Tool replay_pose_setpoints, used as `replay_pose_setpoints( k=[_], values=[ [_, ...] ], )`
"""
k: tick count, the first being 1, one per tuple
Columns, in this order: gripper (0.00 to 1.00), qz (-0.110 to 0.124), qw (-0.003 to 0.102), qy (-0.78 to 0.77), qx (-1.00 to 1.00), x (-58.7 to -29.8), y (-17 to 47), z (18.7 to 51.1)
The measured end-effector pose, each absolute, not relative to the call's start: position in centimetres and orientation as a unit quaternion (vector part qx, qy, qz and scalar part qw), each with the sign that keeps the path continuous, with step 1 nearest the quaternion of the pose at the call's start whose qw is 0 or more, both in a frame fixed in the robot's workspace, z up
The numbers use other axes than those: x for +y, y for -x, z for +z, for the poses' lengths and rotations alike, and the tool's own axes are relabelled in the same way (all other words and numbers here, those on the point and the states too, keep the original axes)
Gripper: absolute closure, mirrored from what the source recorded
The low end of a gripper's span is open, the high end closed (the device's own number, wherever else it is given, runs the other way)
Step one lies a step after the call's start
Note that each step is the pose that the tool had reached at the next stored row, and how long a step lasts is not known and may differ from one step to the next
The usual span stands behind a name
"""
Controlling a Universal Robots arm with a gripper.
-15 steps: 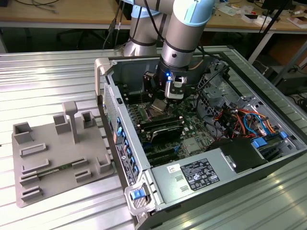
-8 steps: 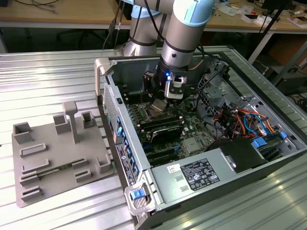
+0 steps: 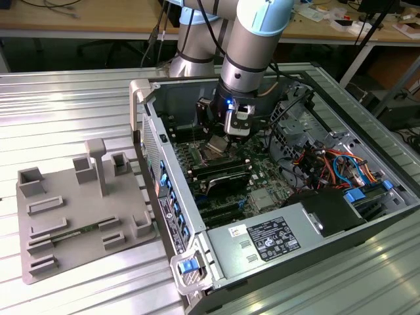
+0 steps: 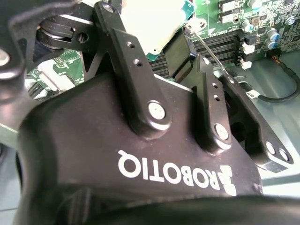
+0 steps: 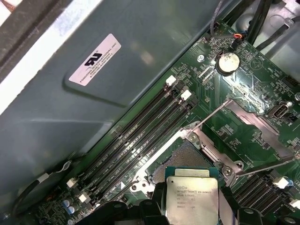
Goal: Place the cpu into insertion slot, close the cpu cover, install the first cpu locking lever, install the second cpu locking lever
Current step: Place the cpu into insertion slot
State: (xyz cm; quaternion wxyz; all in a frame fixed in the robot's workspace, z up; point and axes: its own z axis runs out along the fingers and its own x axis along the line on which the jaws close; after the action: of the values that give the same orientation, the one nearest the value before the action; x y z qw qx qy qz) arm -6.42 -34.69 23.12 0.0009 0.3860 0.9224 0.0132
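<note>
An open computer case (image 3: pixel 152 141) lies on its side on a slatted aluminium table (image 3: pixel 65 98), holding a green motherboard (image 3: pixel 266 172), a power supply (image 3: pixel 295 226) with one white printed label (image 3: pixel 272 239), and a tangle of orange and blue cables (image 3: pixel 331 164). The single robot arm (image 3: pixel 252 46) reaches down into the case, its gripper (image 3: pixel 231 131) hanging above the board. In the first wrist view the cpu (image 5: pixel 192 199), one silver-topped square chip with small print on its face, sits clamped between the dark fingers (image 5: pixel 157 206) of the gripper, directly over the near edge of the insertion slot (image 5: pixel 180 161); whether chip and socket touch cannot be told. The cpu cover (image 5: pixel 255 124) stands swung open beyond the socket, and two thin locking levers (image 5: pixel 211 115) stick out free on either side of it. One bank of long black memory slots (image 5: pixel 140 140) runs on each side of the socket, one round coin battery (image 5: pixel 228 62) is seated in the board, and a single white sticker (image 5: pixel 93 58) marks the case wall. The second wrist view shows the gripper's black body with white lettering and its fingers (image 4: pixel 117 42) closed on a pale square. At the exterior view's left, one grey moulded fixture tray (image 3: pixel 72 216) rests on the table beside the case, its pockets and posts moulded in the same grey.
</note>
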Motion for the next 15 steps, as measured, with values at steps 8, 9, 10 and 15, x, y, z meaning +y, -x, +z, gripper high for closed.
replay_pose_setpoints(
  k=[8,9,10,15],
  values=[
    [0.45,0.013,0.001,-0.395,0.919,-34.69,6.42,23.11],
    [0.45,0.013,0.001,-0.396,0.918,-34.69,6.42,23.11],
    [0.45,0.013,0.001,-0.397,0.918,-34.69,6.42,23.11],
    [0.45,0.013,0.001,-0.403,0.915,-34.69,6.42,23.10]
  ],
)
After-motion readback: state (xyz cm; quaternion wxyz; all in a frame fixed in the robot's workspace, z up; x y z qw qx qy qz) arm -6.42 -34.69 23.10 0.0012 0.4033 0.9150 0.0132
